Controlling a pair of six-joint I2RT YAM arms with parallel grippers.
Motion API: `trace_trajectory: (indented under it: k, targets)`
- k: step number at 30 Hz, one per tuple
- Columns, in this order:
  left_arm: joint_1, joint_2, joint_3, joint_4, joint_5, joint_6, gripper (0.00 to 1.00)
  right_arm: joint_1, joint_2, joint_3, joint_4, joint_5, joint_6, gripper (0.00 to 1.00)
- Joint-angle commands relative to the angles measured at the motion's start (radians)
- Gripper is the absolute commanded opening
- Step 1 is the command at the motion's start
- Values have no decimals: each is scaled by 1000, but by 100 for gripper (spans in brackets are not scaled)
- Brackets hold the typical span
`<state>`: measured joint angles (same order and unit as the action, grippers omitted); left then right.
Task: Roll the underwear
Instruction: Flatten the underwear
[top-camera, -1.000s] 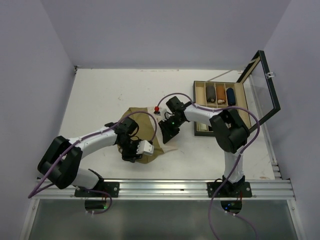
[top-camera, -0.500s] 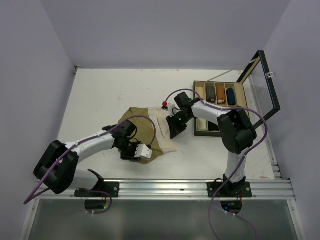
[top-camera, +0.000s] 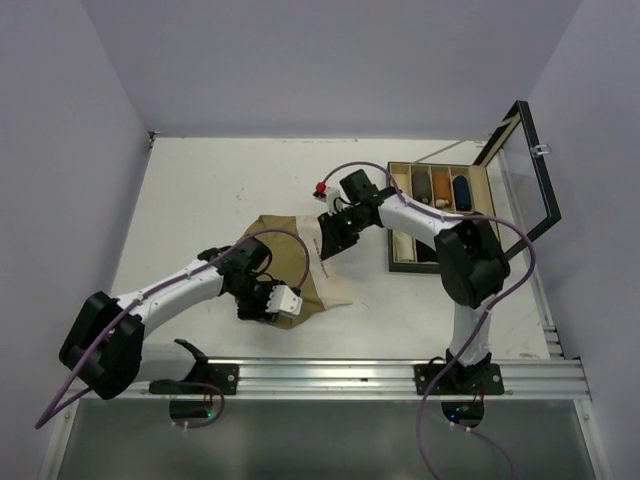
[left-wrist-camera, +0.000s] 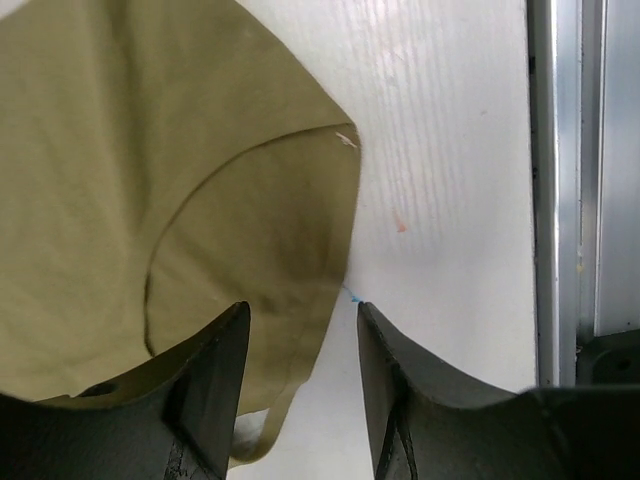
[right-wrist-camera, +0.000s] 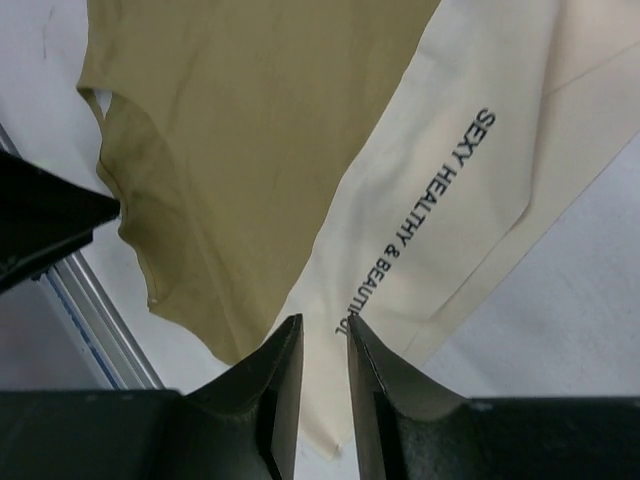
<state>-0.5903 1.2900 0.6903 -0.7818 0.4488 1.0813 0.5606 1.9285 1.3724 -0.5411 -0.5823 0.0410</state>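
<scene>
The underwear (top-camera: 285, 258) lies flat on the tabletop (top-camera: 200, 190) toward its near edge. The waistband (right-wrist-camera: 470, 200) sits under my right claw (right-wrist-camera: 322, 335) and the leg hem under my nearer left claw (left-wrist-camera: 300, 320). Both are parted (right barely), gripping nothing.

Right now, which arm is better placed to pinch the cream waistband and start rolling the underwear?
Right, probably. The right gripper is directly over the cream waistband, jaws slightly apart. The left gripper is open at the opposite, leg end of the olive underwear, near the table's front edge.
</scene>
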Motion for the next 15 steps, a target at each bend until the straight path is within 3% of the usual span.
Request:
trace_trajectory:
  k: [1, 7, 15]
  targets:
    - [0, 0, 46, 4, 28, -35, 50, 1, 71, 71, 96, 12, 76, 30]
    - [0, 46, -6, 81, 1, -77, 50, -2, 225, 157, 67, 9, 71, 31]
    - [0, 78, -113, 89, -35, -52, 44, -51, 241, 200, 17, 48, 17, 28]
